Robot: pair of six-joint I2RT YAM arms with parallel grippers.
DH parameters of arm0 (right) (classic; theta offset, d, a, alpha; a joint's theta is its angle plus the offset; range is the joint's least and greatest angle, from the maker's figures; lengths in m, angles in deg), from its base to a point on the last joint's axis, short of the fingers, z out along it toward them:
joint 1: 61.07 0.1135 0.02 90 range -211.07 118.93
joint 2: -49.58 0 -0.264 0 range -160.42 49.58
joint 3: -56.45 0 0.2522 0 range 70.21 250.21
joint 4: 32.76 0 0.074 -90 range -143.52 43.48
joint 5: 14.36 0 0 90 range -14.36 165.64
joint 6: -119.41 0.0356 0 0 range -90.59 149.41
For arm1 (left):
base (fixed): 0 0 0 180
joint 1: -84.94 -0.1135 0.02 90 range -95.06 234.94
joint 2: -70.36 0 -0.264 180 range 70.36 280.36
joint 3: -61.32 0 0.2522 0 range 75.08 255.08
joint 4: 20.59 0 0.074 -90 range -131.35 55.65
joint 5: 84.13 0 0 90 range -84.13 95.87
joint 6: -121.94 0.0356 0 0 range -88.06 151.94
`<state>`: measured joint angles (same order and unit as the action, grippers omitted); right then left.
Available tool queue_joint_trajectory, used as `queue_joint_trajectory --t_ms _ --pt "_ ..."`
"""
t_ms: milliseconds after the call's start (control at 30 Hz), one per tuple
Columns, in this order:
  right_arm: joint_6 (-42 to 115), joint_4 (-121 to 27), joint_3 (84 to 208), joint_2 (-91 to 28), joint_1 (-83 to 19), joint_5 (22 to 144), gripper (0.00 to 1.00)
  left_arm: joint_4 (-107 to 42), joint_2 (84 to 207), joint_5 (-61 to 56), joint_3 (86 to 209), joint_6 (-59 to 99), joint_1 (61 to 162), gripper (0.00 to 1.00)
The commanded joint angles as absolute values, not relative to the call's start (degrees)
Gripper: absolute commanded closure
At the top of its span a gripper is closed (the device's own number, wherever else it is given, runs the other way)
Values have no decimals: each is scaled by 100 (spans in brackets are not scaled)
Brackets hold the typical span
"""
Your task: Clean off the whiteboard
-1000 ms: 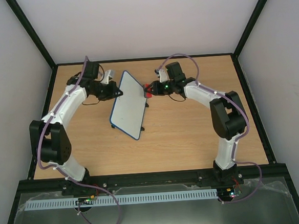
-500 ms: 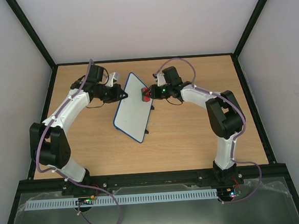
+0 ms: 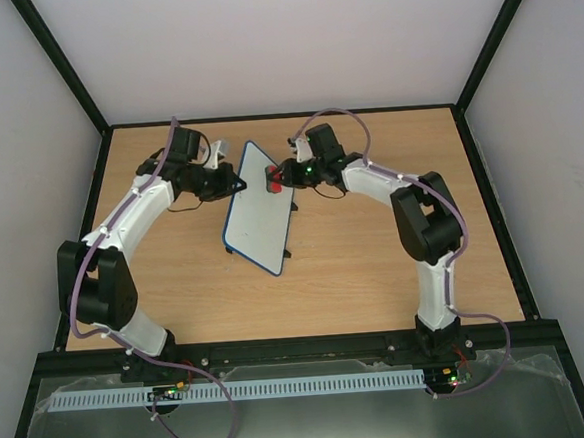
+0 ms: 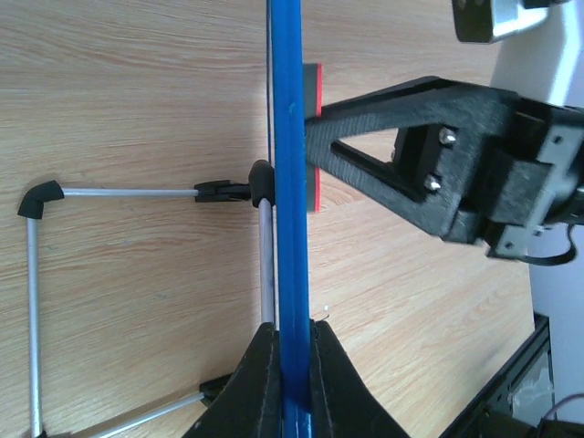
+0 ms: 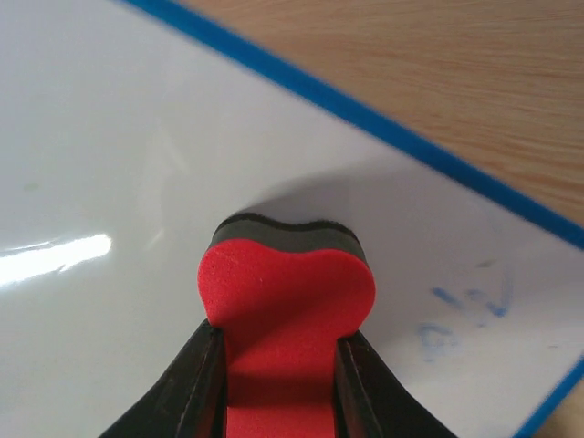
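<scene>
- Two grippers meet at the whiteboard (image 3: 256,209), one on each side of it, over the far middle of the table (image 3: 375,263).
- Jaws of the left gripper (image 4: 292,338) are pinched shut on the board's blue rim, which runs straight ahead from between its fingers (seen edge-on from that wrist).
- The board stands tilted on a wire stand (image 4: 128,192) that lies left of the left gripper's fingers, black feet on the wood.
- Jaws of the right gripper (image 5: 278,351) are closed on a red eraser (image 5: 287,292), squeezed narrow between the fingers.
- The eraser's dark felt face touches the white surface just ahead of the right fingertips, toward the board's far end.
- Faint blue smears (image 5: 456,315) lie right of the eraser, close to the rim; a glare streak lies to its left.
- Across the rim from the left gripper, the right gripper's black fingers and the eraser's red edge show.
</scene>
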<state>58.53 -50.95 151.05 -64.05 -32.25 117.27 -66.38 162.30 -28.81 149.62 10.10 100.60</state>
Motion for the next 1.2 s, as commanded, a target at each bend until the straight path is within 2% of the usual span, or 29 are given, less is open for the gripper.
queue_joint_trajectory --t_ms 0,267,533,700,1167 --pt "5821 -5495 15236 -7337 -3315 11587 98 -6985 16235 -3483 14755 856 10190 98" --pt "5709 -5715 15329 -7602 -3444 11697 98 -7003 16246 -3455 14727 922 10190 98" --pt "5753 -6258 16667 -7249 -3070 12460 98 -6966 16256 -3465 14679 950 10190 98" --pt "5979 -6081 16892 -7128 -2924 12556 98 -6964 16234 -3447 14646 966 10189 98" --pt "5521 -6621 16653 -8602 -3708 12104 98 -6889 16237 -3464 14602 974 10189 98"
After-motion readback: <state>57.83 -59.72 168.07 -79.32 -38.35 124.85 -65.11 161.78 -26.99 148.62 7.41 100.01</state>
